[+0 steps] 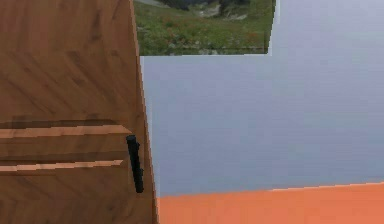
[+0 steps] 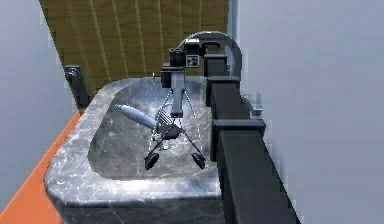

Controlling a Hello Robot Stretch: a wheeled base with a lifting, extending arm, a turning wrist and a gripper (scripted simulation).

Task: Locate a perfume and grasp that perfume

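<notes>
The sink point(image 2: 95, 175) is one thick block of grey marble with pale veining, its corners rounded and its bowl a shallow, smooth-walled hollow. A curved faucet point(image 2: 215, 42) of shiny grey metal arches over the back rim. In the bowl, toward the arm side view's left, lies a pale thing point(image 2: 133, 115): a bluish-white, elongated, round-ended shape, tilted on the marble. It may be the perfume, but its form is too vague to say.

The arm point(image 2: 240, 150), a dark, matt, square bar, runs along the sink's right rim. At its far end are the white squares point(image 2: 178, 57), and below them the gripper point(image 2: 174, 160) reaches down into the bowl. Its two thin fingers point(image 2: 158, 150) are of dark wire-like metal. I cannot tell whether the fingers are apart or together, nor whether they hold anything, as the pale thing lies just beside them on the marble.

Behind the sink stands a panel point(image 2: 140, 40) of brown wood with upright slats. A small grey box point(image 2: 73, 82) sits at the panel's left edge. The walls are flat grey, and the floor point(image 2: 50, 170) is smooth orange.

In the forward view, a door point(image 1: 60, 80) of grained brown wood takes up the left, crossed by two lighter strips, with a short black handle point(image 1: 135, 165) near its right edge. On the grey-blue wall point(image 1: 260, 120) hangs a picture point(image 1: 205, 25) of green land.
</notes>
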